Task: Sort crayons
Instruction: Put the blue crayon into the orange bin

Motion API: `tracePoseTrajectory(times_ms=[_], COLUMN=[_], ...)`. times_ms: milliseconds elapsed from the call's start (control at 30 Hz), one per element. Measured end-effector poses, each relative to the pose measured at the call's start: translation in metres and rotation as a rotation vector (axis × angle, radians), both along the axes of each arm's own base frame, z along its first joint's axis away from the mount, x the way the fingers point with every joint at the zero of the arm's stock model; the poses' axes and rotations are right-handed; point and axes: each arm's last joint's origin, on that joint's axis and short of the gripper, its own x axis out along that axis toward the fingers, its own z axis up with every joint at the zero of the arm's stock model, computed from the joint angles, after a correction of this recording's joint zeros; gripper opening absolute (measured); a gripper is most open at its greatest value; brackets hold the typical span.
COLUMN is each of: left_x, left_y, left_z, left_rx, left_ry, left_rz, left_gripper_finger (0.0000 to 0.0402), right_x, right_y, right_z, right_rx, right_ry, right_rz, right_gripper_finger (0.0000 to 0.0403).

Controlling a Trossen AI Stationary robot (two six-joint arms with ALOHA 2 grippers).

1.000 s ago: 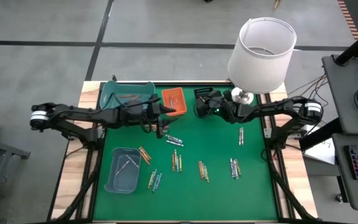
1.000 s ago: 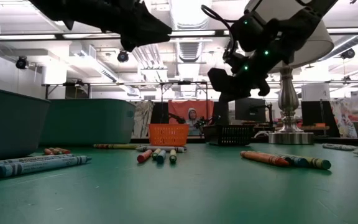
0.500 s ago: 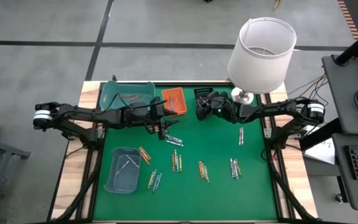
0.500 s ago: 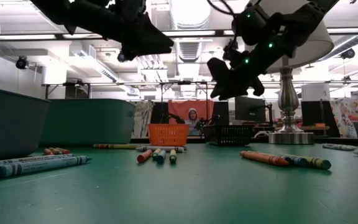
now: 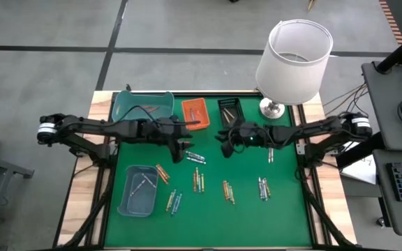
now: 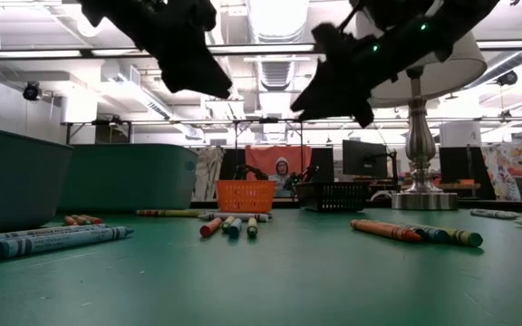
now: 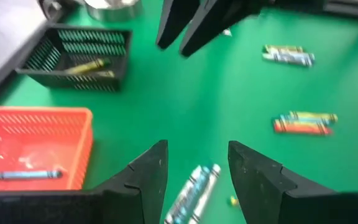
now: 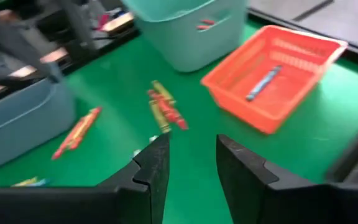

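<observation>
Both sets of jaws stand apart with nothing between them. Our left gripper (image 5: 180,148) hovers well above three grey-blue and white crayons (image 7: 194,190) on the green surface (image 5: 243,202), beside the orange tray (image 5: 195,113). Our right gripper (image 5: 227,134) hangs near the black tray (image 5: 229,110). We judge the next pick needs jaws square across one stick, low, sparing its neighbours.
</observation>
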Motion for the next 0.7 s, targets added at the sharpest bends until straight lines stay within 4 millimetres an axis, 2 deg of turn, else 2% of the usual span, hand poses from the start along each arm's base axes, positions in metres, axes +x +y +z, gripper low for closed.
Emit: tracePoseTrajectory(times_ms=[367, 500, 700], left_x=[-0.005, -0.005, 0.002], left_y=[-0.032, -0.044, -0.058], left_z=[-0.013, -0.017, -0.022], left_rx=[-0.055, -0.123, -0.276], left_ry=[0.143, 0.167, 0.200], left_rz=[-0.075, -0.121, -0.102], left_gripper_finger=[0.0150, 0.0150, 0.0150], right_x=[-0.012, -0.015, -0.016], right_y=[0.041, 0.048, 0.052], right_z=[-0.008, -0.010, -0.010], right_rx=[0.092, 0.173, 0.236], right_ry=[0.135, 0.179, 0.190], right_rz=[0.097, 0.163, 0.254], right_gripper_finger=[0.0103, 0.0100, 0.0102])
